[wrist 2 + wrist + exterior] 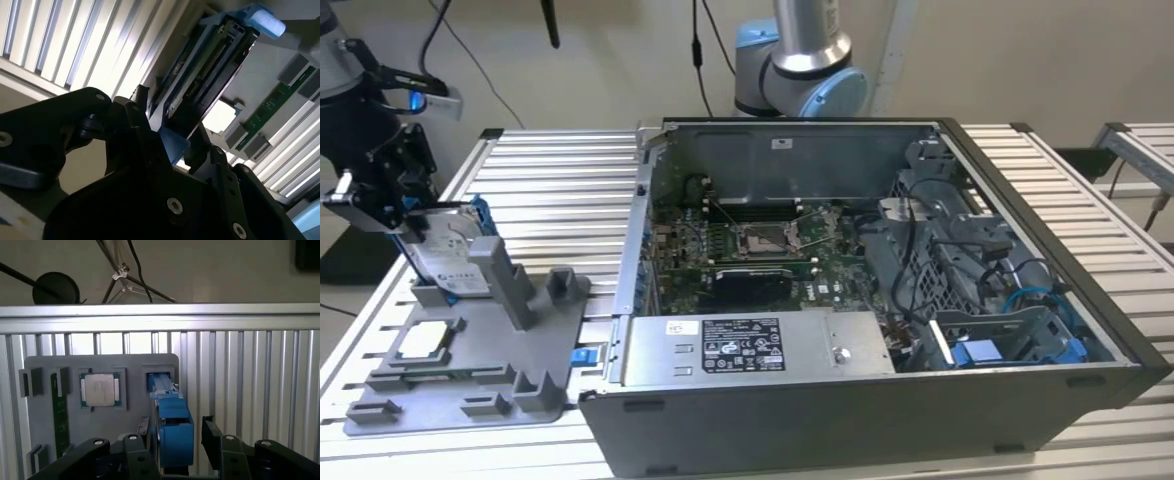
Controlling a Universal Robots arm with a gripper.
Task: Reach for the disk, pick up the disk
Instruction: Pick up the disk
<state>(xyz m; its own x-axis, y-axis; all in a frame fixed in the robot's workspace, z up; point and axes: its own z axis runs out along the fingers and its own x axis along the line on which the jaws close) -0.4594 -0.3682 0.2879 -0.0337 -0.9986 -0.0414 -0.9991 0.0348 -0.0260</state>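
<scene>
The tool (176,434) is wide open, its fingers (212,432) on both sides of the upright disk (169,407), with a thin gap visible. The grey holder (134,412) lies under it.

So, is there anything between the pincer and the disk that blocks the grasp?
Nothing visible does. In the first wrist view the open pincer straddles the disk, which stands on edge in the grey holder, one finger on each side. The chip lies beside it, clear of the pincer.

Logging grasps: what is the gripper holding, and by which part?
Nothing gripped: the gripper straddles the disk's blue-framed end, open, gap beside one finger.
</scene>
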